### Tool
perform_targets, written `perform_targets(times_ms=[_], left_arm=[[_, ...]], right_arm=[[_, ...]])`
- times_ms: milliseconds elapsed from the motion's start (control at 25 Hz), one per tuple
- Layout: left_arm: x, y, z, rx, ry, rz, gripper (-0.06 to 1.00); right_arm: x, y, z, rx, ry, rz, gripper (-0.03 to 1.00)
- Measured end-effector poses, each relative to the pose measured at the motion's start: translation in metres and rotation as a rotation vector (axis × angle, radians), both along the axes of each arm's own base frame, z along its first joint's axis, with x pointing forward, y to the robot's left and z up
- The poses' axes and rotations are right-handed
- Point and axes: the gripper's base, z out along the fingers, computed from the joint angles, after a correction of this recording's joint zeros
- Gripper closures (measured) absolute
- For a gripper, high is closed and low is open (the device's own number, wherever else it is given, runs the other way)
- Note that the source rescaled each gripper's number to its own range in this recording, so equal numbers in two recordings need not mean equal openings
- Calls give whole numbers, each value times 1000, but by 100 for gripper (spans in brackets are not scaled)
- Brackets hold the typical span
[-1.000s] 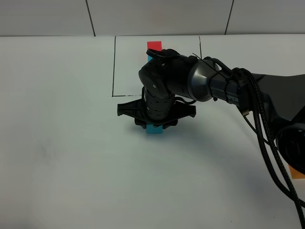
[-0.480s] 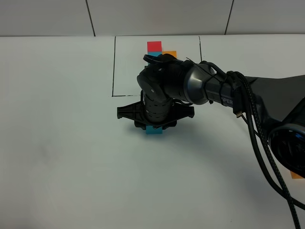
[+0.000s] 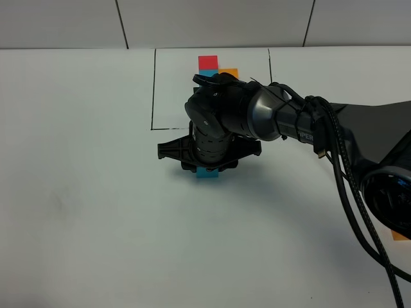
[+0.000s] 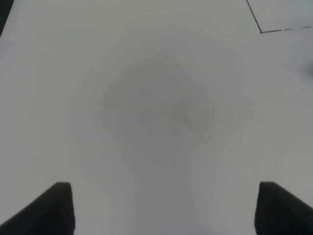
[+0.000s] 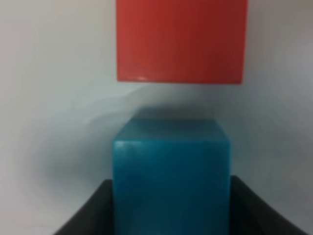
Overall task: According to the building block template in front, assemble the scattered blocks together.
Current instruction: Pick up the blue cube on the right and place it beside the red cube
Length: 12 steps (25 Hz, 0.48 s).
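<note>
Scattered blocks [image 3: 207,172] are set on a white table [image 3: 77,192]: the cyan-blue cube [image 5: 171,171] is clamped in the narrowed jaws of the right gripper [image 3: 208,167] at frame centre, just below the drawn rectangle [image 3: 154,90], with the red cube [image 5: 181,39] just beyond. The building block template [image 3: 207,61] at upper centre is partly masked by the arm [image 3: 302,122]. The left gripper [image 4: 165,200] is held wide open, with nothing gripped.

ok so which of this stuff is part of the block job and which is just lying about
For the job: building block template in its black frame; cyan block, gripped by the right claw; red block; orange block, mostly hidden.
Just there: left claw, open over the table; arm cables.
</note>
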Motion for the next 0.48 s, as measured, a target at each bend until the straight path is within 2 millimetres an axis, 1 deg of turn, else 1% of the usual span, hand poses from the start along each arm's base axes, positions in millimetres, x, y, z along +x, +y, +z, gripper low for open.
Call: perform_targets(times_ms=[480], left_arm=[[0, 0, 0, 0, 0, 0, 23]], right_arm=[[4, 1, -3, 0, -37, 21, 76]])
